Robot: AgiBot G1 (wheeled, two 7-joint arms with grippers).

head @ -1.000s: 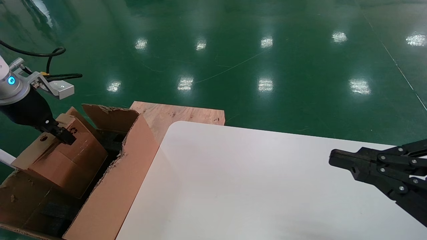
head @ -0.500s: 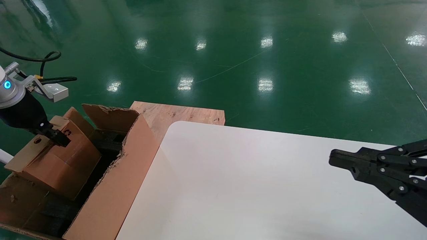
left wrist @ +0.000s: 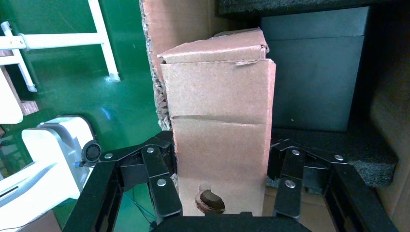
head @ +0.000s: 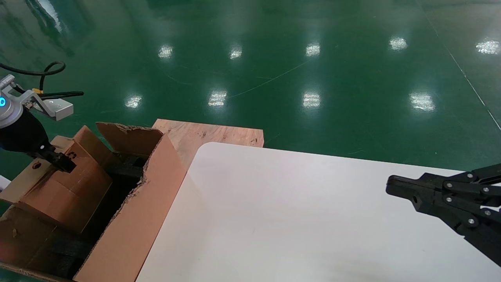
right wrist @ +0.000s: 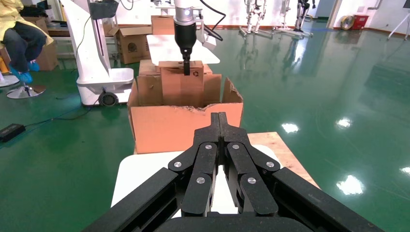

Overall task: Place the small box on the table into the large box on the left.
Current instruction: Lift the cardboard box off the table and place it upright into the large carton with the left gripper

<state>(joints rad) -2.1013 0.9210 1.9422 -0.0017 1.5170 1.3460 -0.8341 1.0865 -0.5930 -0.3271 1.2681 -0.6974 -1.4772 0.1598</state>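
My left gripper (head: pixel 60 161) is shut on the small box (head: pixel 62 188), a plain brown carton with a punched hole. It holds the box tilted, with its lower part inside the large box (head: pixel 133 227) at the table's left. In the left wrist view the fingers (left wrist: pixel 159 186) press both sides of the small box (left wrist: pixel 220 121), above dark foam (left wrist: pixel 314 72). The right wrist view shows the left gripper (right wrist: pixel 186 65) on the small box (right wrist: pixel 181 84) over the large box (right wrist: pixel 186 123). My right gripper (head: pixel 391 188) is parked, shut and empty, over the white table (head: pixel 293 219) at the right.
A plywood board (head: pixel 211 135) lies behind the table's far left corner. Green floor surrounds everything. The large box has ragged torn walls. Beyond it in the right wrist view stand a white machine base (right wrist: pixel 96 58), other cartons and a seated person (right wrist: pixel 19 43).
My left gripper has carried the small box a little to the left, away from the table, over the large box. The right arm has not moved.
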